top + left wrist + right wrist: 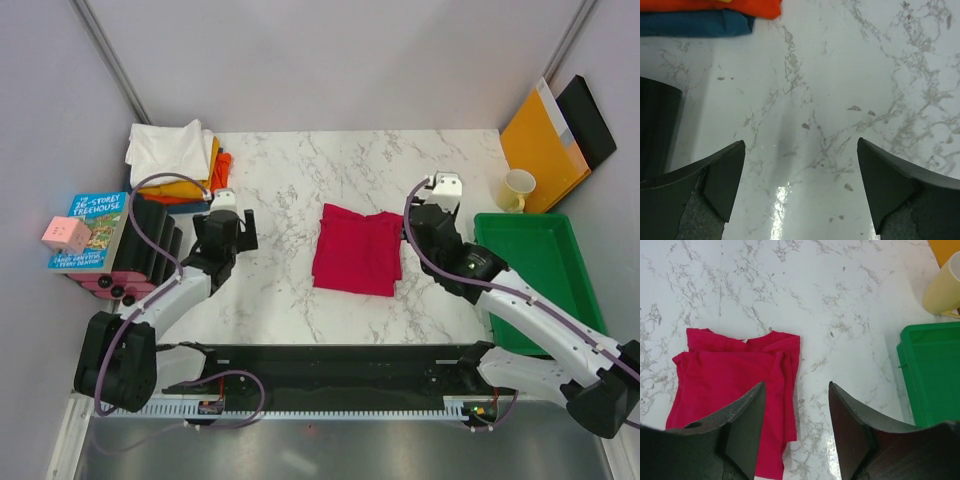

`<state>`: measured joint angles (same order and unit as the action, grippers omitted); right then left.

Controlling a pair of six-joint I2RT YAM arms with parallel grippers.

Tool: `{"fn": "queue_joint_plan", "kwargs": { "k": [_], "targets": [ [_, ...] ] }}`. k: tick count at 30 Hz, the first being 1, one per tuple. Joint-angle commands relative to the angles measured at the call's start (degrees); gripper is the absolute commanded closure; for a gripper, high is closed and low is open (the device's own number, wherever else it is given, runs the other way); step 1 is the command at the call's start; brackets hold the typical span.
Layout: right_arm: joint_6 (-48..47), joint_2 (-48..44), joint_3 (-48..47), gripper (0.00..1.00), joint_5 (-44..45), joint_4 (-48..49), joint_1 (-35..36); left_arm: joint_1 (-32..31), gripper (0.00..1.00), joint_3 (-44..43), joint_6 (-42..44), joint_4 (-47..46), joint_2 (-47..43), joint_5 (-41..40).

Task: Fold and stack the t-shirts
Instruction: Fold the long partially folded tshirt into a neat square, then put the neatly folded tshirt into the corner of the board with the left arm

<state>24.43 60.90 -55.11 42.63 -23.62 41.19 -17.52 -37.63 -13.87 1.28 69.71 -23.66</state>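
A crimson red t-shirt [357, 250] lies folded in a rough rectangle in the middle of the marble table. In the right wrist view the red t-shirt [735, 385] shows its collar and bunched right edge. My right gripper [420, 225] [796, 385] hovers open above that right edge, gripping nothing. A stack of other t-shirts sits at the back left: white [170, 150] on top, yellow-orange [182, 188] and orange [222, 165] below. My left gripper [228, 228] [800, 145] stands wide open over bare marble just in front of the stack, whose orange [715, 5] and dark blue [695, 23] layers show.
At the right stands a green tray [545, 280] [935, 370]. A cream mug [517, 190] [945, 285], an orange-yellow envelope [540, 145] and a black folder [590, 120] lie behind it. A book [90, 230], a pink cube [65, 235] and a dark ribbed object [150, 245] crowd the left edge.
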Motion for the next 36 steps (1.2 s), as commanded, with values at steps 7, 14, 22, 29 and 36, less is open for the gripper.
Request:
{"fn": "queue_joint_plan", "kwargs": {
  "k": [7, 14, 22, 29, 36],
  "targets": [
    [-5.8, -12.3, 6.5, 0.33, 1.9, 1.7, 1.5, 4.2, 0.00, 14.1, 19.8, -48.0, 11.1, 4.5],
    [-7.9, -27.4, 16.2, 0.14, -0.3, 9.4, 1.4, 10.4, 0.03, 24.0, 15.3, -63.9, 10.5, 13.1],
    [-7.4, -30.4, 19.1, 0.02, -0.4, 10.3, 1.4, 11.5, 0.00, 24.0, 15.6, -64.6, 12.2, 17.4],
    [-5.4, -26.8, 17.2, 0.02, -1.1, 11.5, 1.4, 11.0, 0.01, 26.4, 15.2, -69.8, 12.7, 15.0],
    [-5.0, -26.4, 19.3, 0.02, -2.4, 15.5, 1.4, 11.1, 0.00, 25.9, 13.0, -69.3, 12.9, 10.2]
  ]
}}
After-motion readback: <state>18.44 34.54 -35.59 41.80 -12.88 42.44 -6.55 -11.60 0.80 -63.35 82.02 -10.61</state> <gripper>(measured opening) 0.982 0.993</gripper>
